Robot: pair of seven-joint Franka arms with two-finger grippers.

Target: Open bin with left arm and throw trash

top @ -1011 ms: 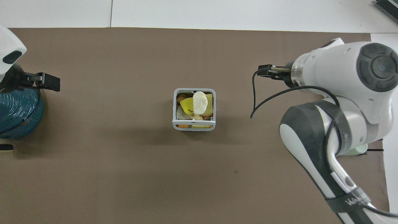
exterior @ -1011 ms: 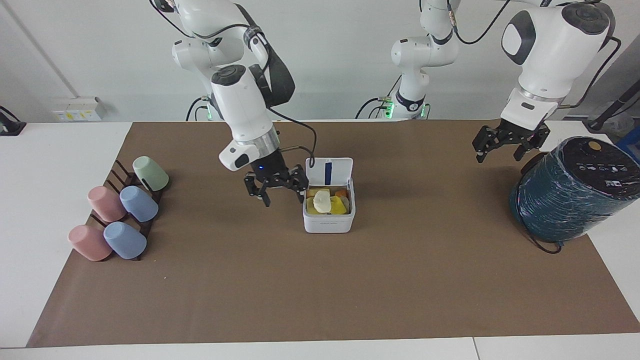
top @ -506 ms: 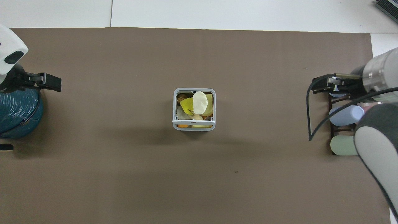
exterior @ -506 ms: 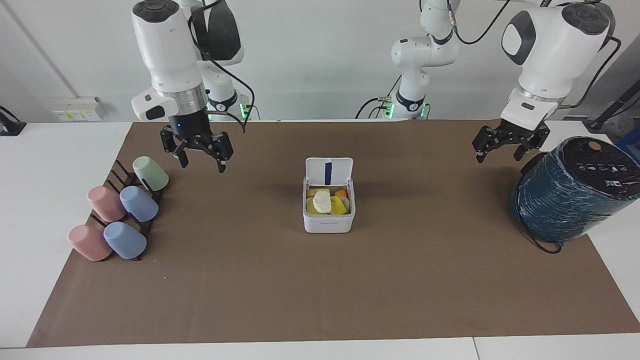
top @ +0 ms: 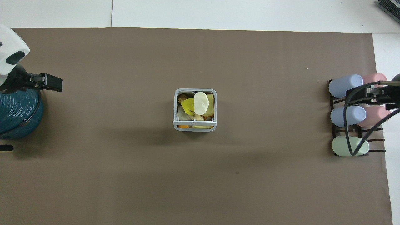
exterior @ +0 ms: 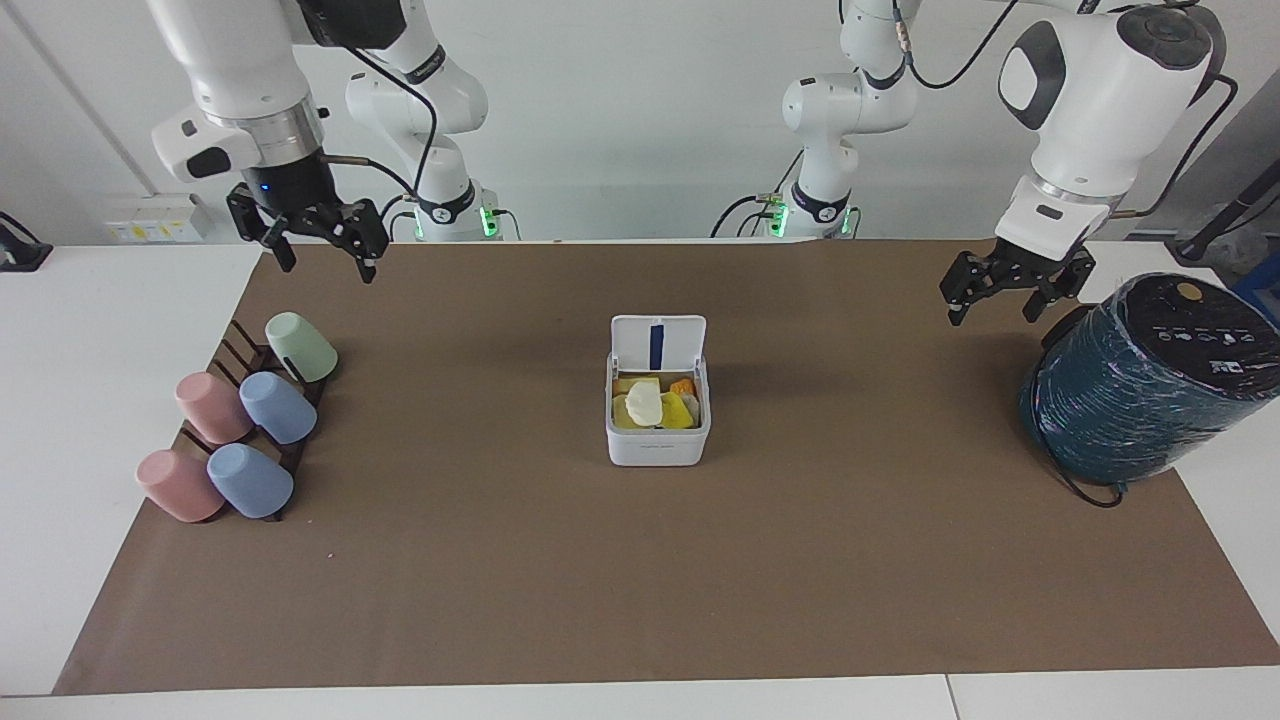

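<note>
1. The bin (exterior: 658,425) sits mid-mat with its lid (exterior: 657,345) upright on the side nearer the robots; the trash (exterior: 645,403) fills it, a cream piece on top
2. A teal cylinder (exterior: 1140,380) stands at the left arm's end, and cups (exterior: 245,425) lie on a rack (exterior: 262,360) at the right arm's end
3. The left gripper (exterior: 1003,297) hangs empty, fingers spread, beside the cylinder
4. The right gripper (exterior: 318,243) hangs empty, fingers spread, over the mat's edge by the rack
5. Only the facing view shows the lid's blue stripe; the overhead view shows its grey edge (top: 195,126)
6. Print on the bin's front is too small to read
</note>
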